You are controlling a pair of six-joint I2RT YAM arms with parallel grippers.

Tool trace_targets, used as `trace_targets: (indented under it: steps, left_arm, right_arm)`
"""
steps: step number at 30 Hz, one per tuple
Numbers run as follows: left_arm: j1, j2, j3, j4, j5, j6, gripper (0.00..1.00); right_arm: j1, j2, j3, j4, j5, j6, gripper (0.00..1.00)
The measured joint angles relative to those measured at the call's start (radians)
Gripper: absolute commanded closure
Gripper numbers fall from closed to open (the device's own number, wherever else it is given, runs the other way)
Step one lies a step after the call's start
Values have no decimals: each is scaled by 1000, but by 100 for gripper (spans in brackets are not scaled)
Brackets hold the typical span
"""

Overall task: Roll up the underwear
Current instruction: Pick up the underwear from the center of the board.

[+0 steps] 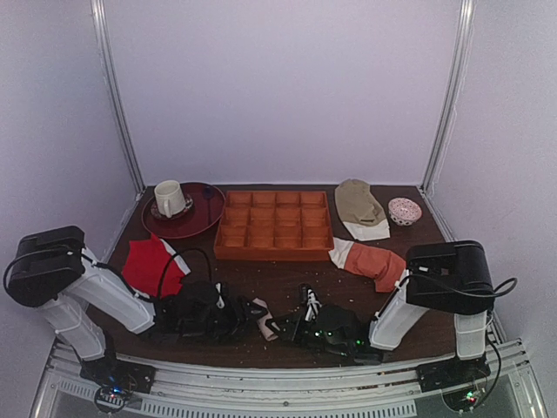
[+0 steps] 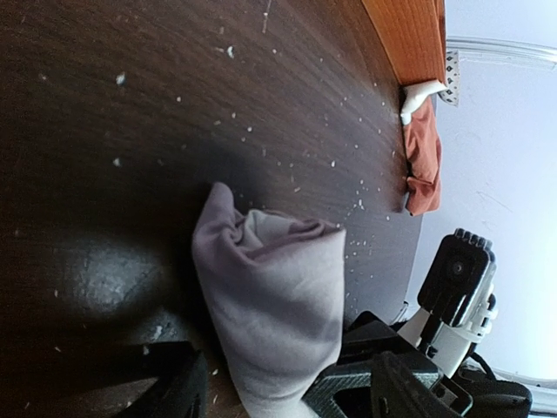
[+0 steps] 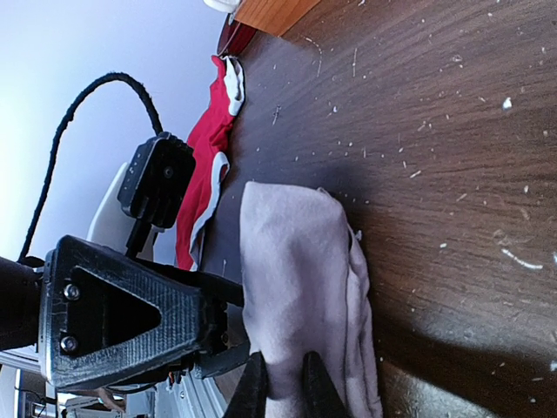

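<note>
Right hand pinching rolled underwear, left hand (jaws wide) alongside

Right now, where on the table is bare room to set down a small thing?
The bare strip runs in front of the orange tray, between the red garment and the rust garment. The near edge around the underwear is crowded; the back row is full too.
</note>
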Motion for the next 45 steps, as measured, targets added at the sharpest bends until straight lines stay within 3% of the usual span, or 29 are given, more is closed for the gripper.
trace_targets:
  steps: [13, 26, 28, 31, 40, 43, 45]
  left_arm:
    - [-5, 98, 38, 99, 15, -41, 36]
    - [-24, 89, 48, 62, 15, -68, 38]
    - [-30, 79, 48, 46, 15, -74, 41]
    - [-35, 77, 49, 32, 15, -85, 53]
    - [-37, 83, 31, 63, -7, -123, 59]
    - [-37, 84, 31, 65, -10, -127, 62]
    - [-37, 86, 29, 70, -12, -130, 70]
  right_arm:
    - [-6, 19, -10, 62, -31, 8, 100]
    - [-16, 69, -34, 217, -82, 35, 100]
    - [-16, 70, -35, 220, -85, 35, 100]
    - [-16, 75, -35, 230, -96, 36, 100]
    - [-17, 82, -32, 238, -116, 50, 100]
    - [-18, 92, -32, 246, -123, 53, 100]
    - [-19, 95, -31, 248, -128, 52, 100]
